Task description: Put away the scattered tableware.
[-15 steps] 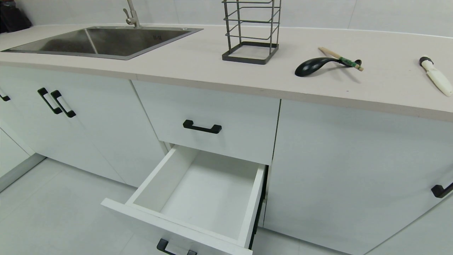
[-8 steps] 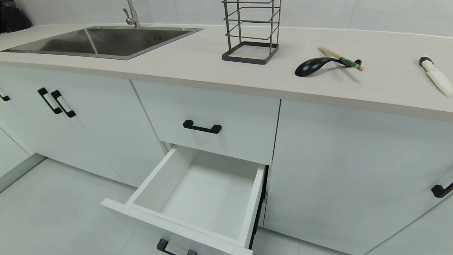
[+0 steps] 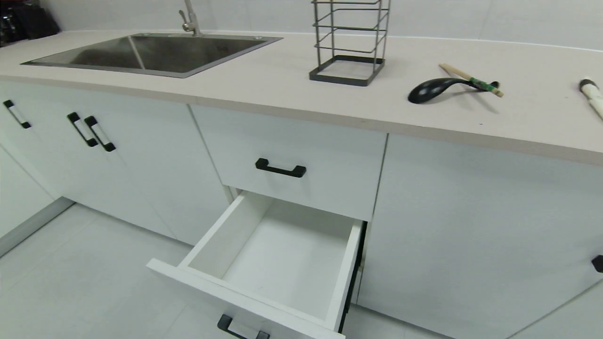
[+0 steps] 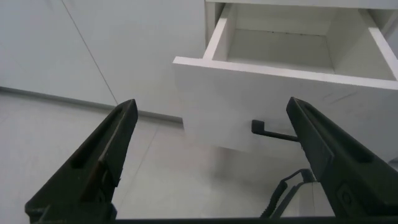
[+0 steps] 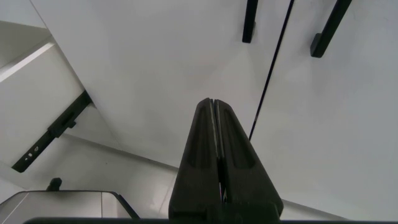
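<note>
Black spoon [image 3: 431, 89] and chopsticks [image 3: 464, 76] lie on the bench [image 3: 282, 89], well above both hands. The left hand [image 4: 211, 109] is spread apart, facing the open drawer [image 4: 261, 99]. The right hand [image 5: 214, 106] is pressed together beside the cabinet doors [image 5: 155, 74].

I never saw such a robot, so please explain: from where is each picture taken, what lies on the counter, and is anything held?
It is a two-armed robot. One picture comes from its head camera: on the counter lie a black spoon, chopsticks and a white-handled tool, near a wire rack; a lower drawer stands open. Two come from wrist cameras: the left pincer is open before that drawer, the right pincer is shut near cabinet doors. Nothing is held.
</note>
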